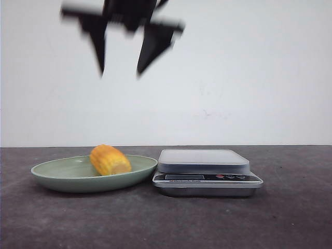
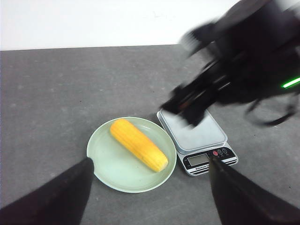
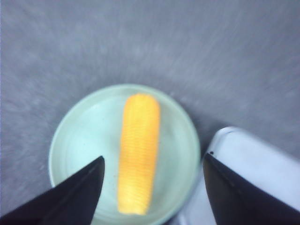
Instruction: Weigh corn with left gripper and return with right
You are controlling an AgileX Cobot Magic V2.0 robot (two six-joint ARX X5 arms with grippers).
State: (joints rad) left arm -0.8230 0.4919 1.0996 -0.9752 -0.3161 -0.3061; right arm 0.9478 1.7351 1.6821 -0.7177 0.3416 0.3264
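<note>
The corn [image 1: 110, 160] is a yellow-orange cob lying in the green plate [image 1: 62, 174] left of the scale [image 1: 203, 161]. My right gripper [image 1: 120, 72] hangs blurred and open high above the plate, holding nothing. In the right wrist view the corn [image 3: 138, 154] lies far below, between the spread fingers of this gripper [image 3: 153, 158]. My left gripper [image 2: 150, 160] is open and empty, high and back from the plate [image 2: 108, 168]. It looks down on the corn [image 2: 138, 144] and the scale [image 2: 197, 136]. It is out of the front view.
The right arm [image 2: 234, 70] shows as a blurred black mass above the scale in the left wrist view. The scale's platform [image 3: 253, 168] has nothing on it. A dark table and a white wall lie behind.
</note>
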